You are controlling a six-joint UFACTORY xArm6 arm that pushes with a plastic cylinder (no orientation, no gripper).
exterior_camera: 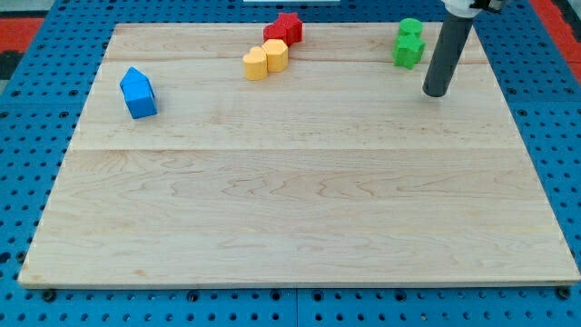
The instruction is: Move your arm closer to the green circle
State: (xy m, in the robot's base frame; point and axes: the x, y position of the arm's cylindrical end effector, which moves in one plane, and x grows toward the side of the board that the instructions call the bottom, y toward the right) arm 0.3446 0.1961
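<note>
While the blue blocks [138, 93] sit well apart at the view's left and the yellow pair [265, 61] and red pair [284, 28] cluster near the top middle, none of them lies in my way. The green circle [410, 28] stands at the top right, touching a green star-like block [408, 51] just below it. My tip [437, 94], a bare rod with no jaws to spread or pinch, rests right of and below both. Heading straight up-left risks shoving the green star-like block into the circle.
</note>
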